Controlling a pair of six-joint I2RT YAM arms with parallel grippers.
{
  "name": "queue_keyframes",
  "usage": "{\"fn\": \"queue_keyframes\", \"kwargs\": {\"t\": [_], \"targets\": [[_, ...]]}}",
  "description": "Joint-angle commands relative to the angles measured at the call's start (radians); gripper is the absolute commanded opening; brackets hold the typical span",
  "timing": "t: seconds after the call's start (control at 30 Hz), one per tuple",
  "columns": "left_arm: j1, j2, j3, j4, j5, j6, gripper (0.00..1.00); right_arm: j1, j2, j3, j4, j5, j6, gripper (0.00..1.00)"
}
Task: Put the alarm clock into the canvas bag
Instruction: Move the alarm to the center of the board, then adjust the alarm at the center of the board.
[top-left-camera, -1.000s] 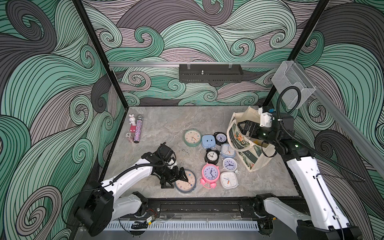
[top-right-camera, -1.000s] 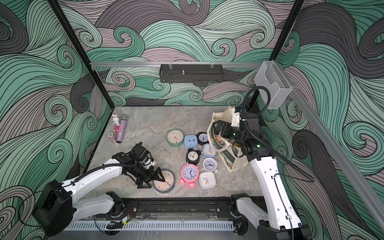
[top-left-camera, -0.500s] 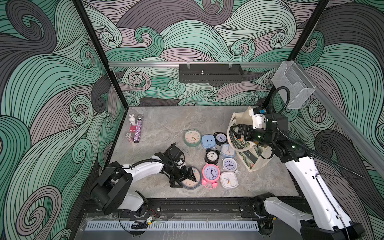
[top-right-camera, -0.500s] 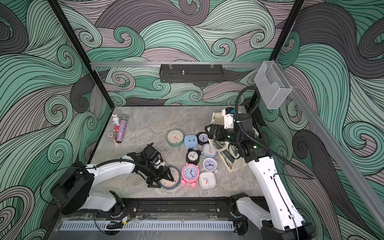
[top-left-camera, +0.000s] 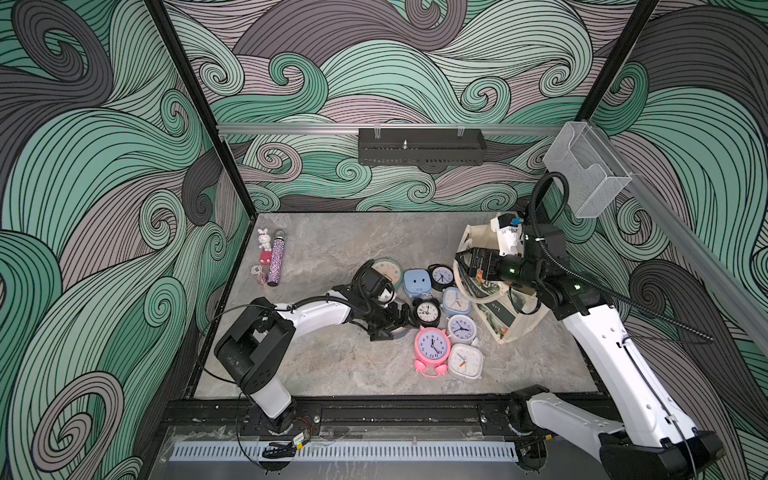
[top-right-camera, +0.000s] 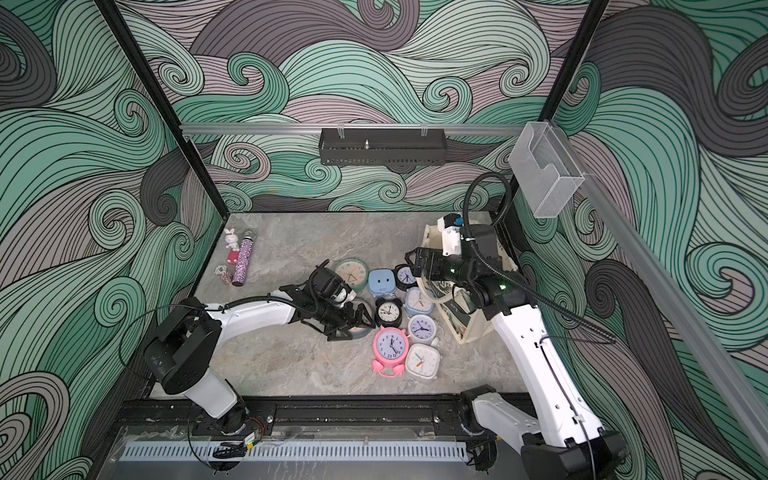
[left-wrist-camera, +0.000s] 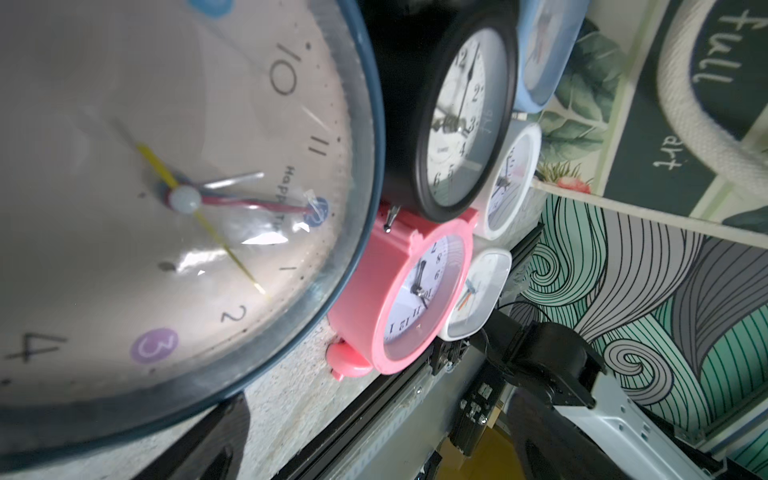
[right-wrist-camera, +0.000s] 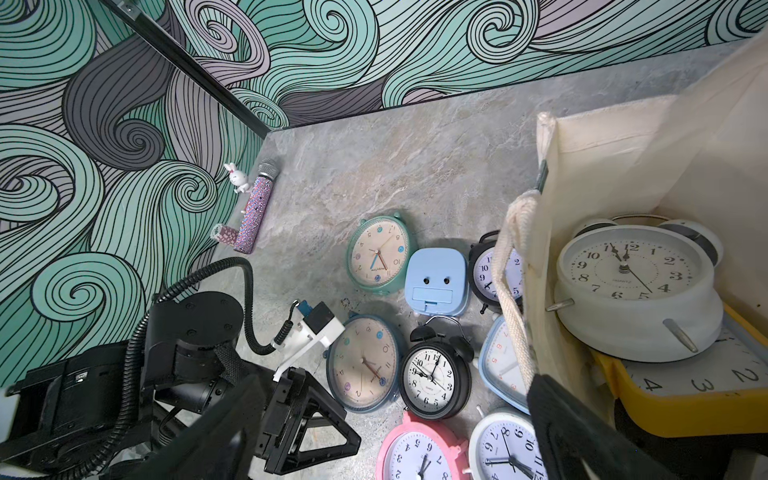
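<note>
- Nearest, low and just right of centre in both top views, a pink clock (top-left-camera: 432, 345) and a white clock (top-left-camera: 465, 361) lie face up, side by side, on the counter (top-left-camera: 332, 365).
- Just beyond, at centre, the left end effector (top-left-camera: 393, 324) sits low over a blue-rimmed clock (right-wrist-camera: 365, 361). Its jaws are spread to their widest about the rim. This clock lies flat on the counter, against a black clock (top-left-camera: 426, 311). Whether the fingers (left-wrist-camera: 216, 440) press it, I cannot tell.
- Right of centre, the bag (top-left-camera: 497, 320) slumps at the counter's right edge, mouth open and green band showing. Inside, a bell clock (right-wrist-camera: 631, 291) rests on a yellow clock (right-wrist-camera: 685, 390).
- The right end effector (top-left-camera: 461, 264) hangs over the bag's rim, jaws wide apart, holding nothing. In the right wrist view the rim and a rope handle (right-wrist-camera: 513, 291) lie between its fingers (right-wrist-camera: 582, 432).
- Farther back, a green clock (top-right-camera: 353, 272) lies face up.
- At the counter's far left lie a microphone (top-left-camera: 276, 259) and a rabbit (top-left-camera: 263, 239).
</note>
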Motion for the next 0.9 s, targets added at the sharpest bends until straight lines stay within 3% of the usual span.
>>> {"fn": "queue_keyframes", "kwargs": {"t": [0.0,0.17,0.27,0.4,0.53,0.87], "targets": [[-0.005,-0.05,0.055,-0.148,-0.068,0.128,0.99,0.023,0.001,-0.015,0.023,0.001,-0.013,1.0],[0.011,-0.201,0.072,-0.421,-0.252,0.317,0.99,0.095,0.011,-0.048,0.055,0.022,-0.002,1.0],[0.036,-0.246,0.06,-0.449,-0.339,0.364,0.99,0.15,0.021,-0.079,0.069,0.039,0.003,1.0],[0.086,-0.201,0.068,-0.407,-0.299,0.372,0.99,0.21,0.043,-0.131,0.076,0.057,0.018,1.0],[0.14,-0.056,0.138,-0.42,-0.26,0.389,0.97,0.24,0.058,-0.192,0.108,0.044,0.045,1.0],[0.168,0.122,0.241,-0.361,-0.259,0.434,0.97,0.249,0.06,-0.233,0.132,0.021,0.057,1.0]]}}
